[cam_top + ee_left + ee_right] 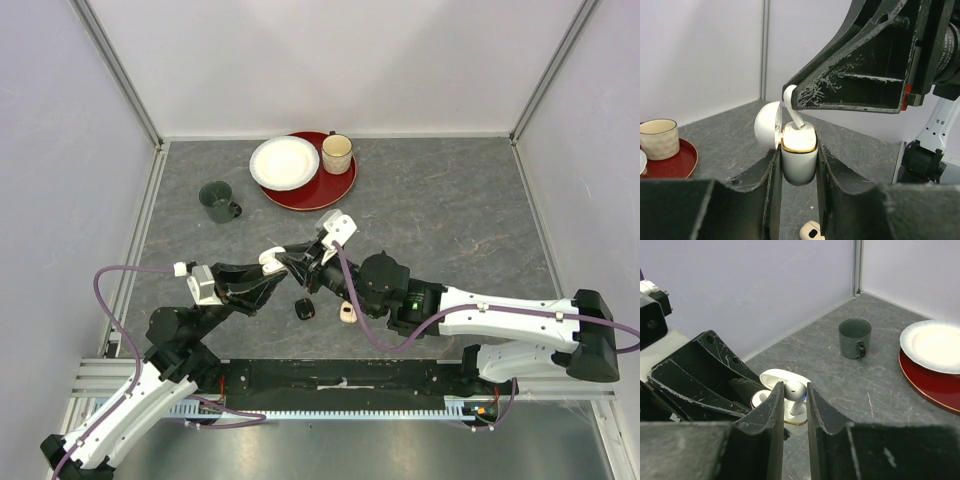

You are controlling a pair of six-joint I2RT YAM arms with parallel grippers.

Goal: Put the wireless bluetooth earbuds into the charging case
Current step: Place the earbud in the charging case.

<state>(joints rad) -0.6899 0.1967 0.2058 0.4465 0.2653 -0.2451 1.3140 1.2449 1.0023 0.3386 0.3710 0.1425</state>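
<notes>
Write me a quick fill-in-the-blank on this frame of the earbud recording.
The left claw grips a charging case whose lid is ____.
The right claw holds an earbud coloured ____.
The plate sits on a tray coloured ____.
Missing words: open; white; red.

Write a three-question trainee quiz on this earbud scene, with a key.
1. True or false: the left gripper clamps the white, gold-rimmed plastic charging case with its lid open.
2. What does the right gripper pinch? A: a white stemmed plastic earbud. B: a black pebble-shaped case. C: a cup handle.
3. What colour is the ceramic mug standing apart from the round red tray?
Key: 1 true; 2 A; 3 dark green.
</notes>
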